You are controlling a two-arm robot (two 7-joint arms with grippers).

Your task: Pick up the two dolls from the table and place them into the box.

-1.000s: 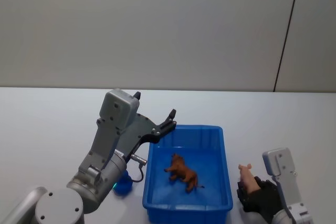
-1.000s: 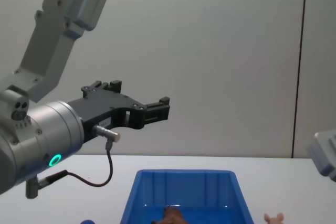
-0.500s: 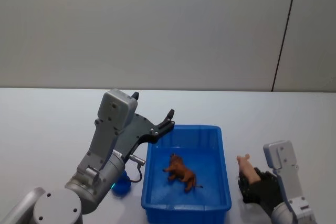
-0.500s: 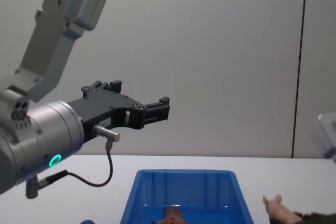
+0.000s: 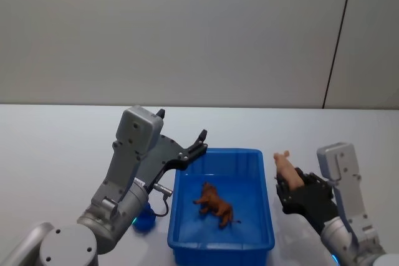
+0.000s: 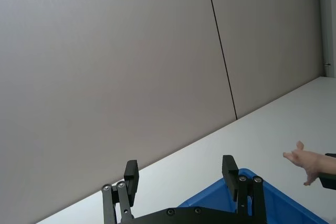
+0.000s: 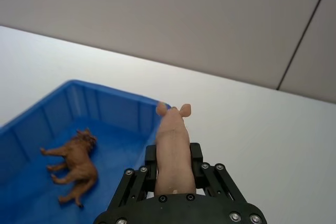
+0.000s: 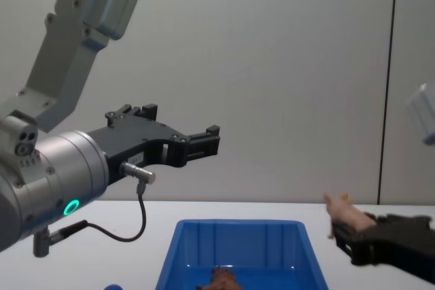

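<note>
The pale pink pig doll [image 5: 283,165] is held off the white table [image 5: 62,141] by my right gripper [image 5: 288,182], which is shut on its body just right of the blue box [image 5: 221,152]. In the right wrist view the pig [image 7: 172,140] sticks out from between the fingers [image 7: 195,155], pointing toward the box's far right corner. The reddish-brown doll [image 5: 215,204] lies on its side on the box floor [image 7: 76,166]. My left gripper [image 5: 185,124] hangs open and empty above the box's back left rim.
A small blue object [image 5: 144,219] sits on the table left of the box, under my left arm. A plain grey wall with a dark vertical seam [image 5: 336,35] stands behind the table. White tabletop stretches to the left and behind the box.
My right gripper has risen from table level with the pink pig and moved closer to the box's right rim. The left arm and the brown doll have not moved.
</note>
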